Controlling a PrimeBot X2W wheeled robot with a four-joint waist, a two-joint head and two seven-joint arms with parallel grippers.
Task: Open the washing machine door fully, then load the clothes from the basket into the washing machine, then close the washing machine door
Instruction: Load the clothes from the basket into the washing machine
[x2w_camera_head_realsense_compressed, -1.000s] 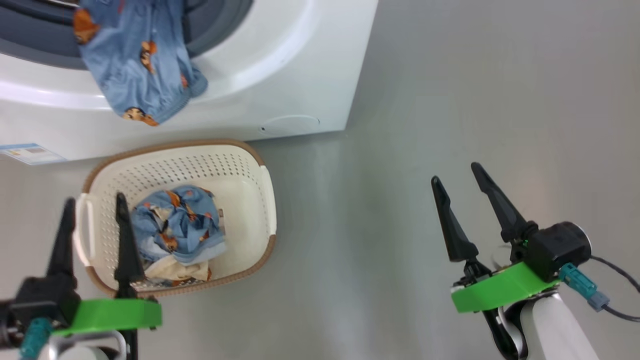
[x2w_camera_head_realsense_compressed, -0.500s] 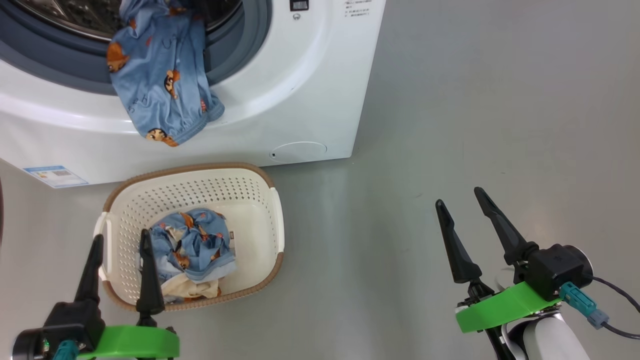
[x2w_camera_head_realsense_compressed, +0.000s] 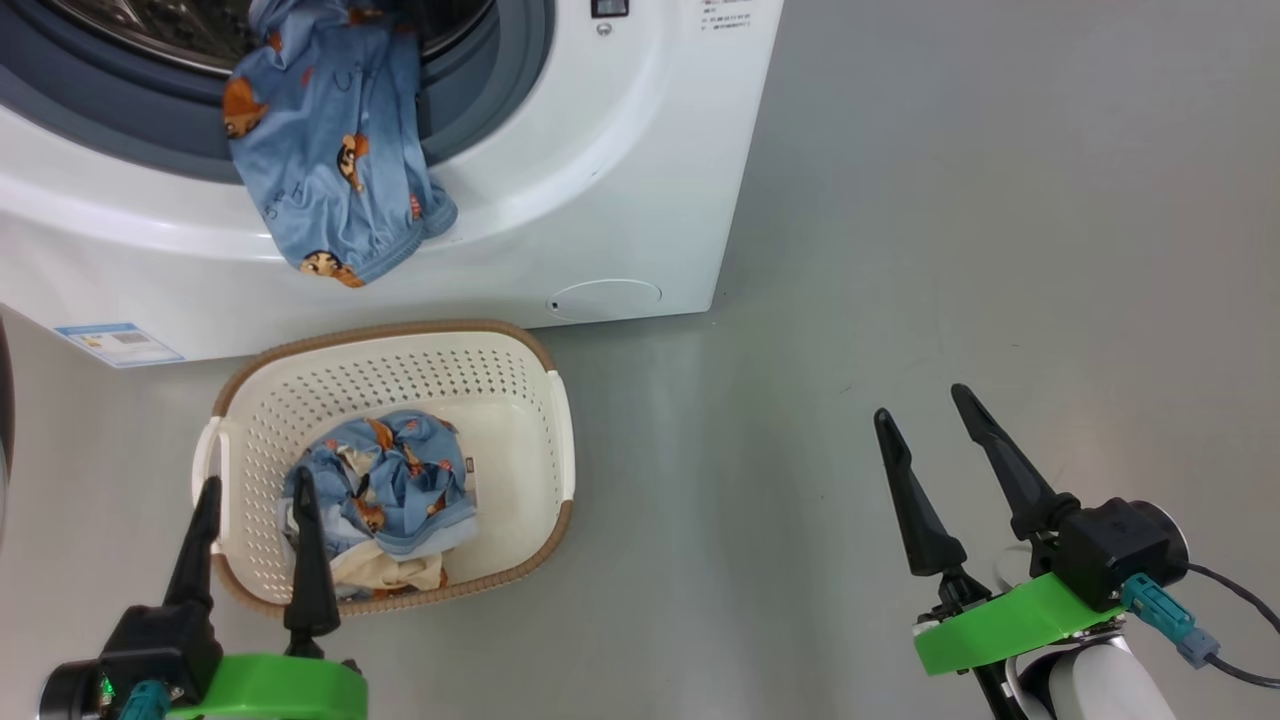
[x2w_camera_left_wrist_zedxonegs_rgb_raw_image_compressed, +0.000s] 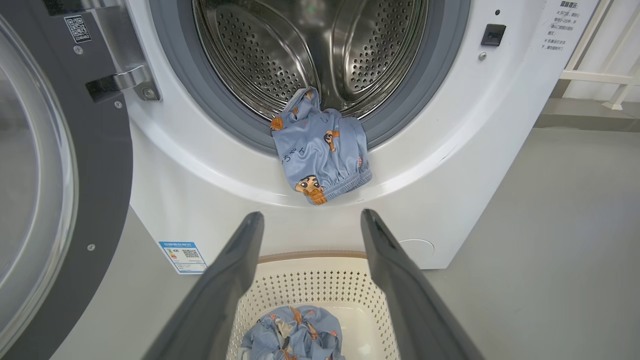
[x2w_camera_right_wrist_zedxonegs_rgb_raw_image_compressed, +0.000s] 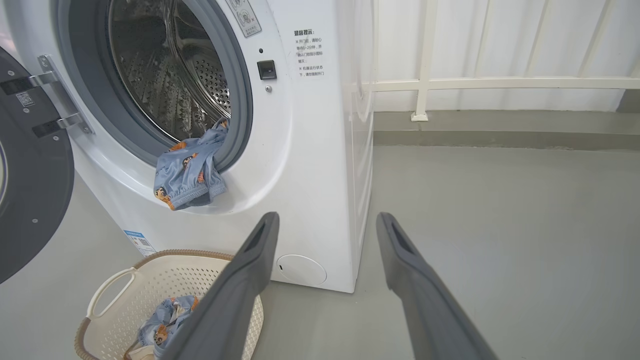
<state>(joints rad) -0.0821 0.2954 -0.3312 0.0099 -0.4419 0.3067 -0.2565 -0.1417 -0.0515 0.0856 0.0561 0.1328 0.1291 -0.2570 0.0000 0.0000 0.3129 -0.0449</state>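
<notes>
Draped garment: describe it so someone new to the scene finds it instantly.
Find the white washer. At the bottom of its drum mouth, a light blue garment with orange-brown cartoon figures hangs out over the grey seal. Unlike the similar clothes bunched in the basket below, it dangles down the washer's front.

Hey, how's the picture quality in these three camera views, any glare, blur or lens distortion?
Head view: sharp, evenly lit, pale sheen on the smooth grey floor. Left wrist view: highlights streak the perforated steel drum, and the left end effector looks slightly soft near the lens. Right wrist view: the big white front-loading washing machine leans from wide-angle distortion.
</notes>
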